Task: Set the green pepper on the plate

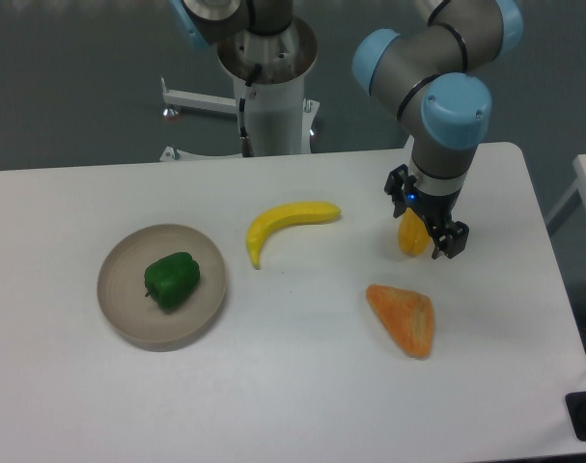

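Observation:
The green pepper (pixel 172 280) is glossy dark green and lies inside the plate (pixel 116 289), a round beige dish at the table's left. My gripper (pixel 426 222) is far to the right of both. It points down with its black fingers spread open, and nothing is gripped. A yellow-orange pepper (pixel 409 236) sits on the table by the gripper's lower left, partly hidden by the fingers.
A yellow banana (pixel 288 220) lies mid-table between the plate and the gripper. An orange wedge-shaped piece (pixel 404 318) lies in front of the gripper. The robot's base column (pixel 269 87) stands at the table's back edge.

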Available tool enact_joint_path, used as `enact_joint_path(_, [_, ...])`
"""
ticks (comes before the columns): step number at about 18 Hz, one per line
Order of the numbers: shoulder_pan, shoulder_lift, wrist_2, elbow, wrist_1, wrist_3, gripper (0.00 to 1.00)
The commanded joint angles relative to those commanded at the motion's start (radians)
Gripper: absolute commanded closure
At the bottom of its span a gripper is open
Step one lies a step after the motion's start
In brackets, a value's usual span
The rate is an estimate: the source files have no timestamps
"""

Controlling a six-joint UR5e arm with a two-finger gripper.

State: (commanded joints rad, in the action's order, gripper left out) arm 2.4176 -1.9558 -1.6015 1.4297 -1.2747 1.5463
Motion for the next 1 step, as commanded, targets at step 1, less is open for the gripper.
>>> enact_joint_path(1, [0.0,0.0,0.0,0.0,0.0,0.0,0.0])
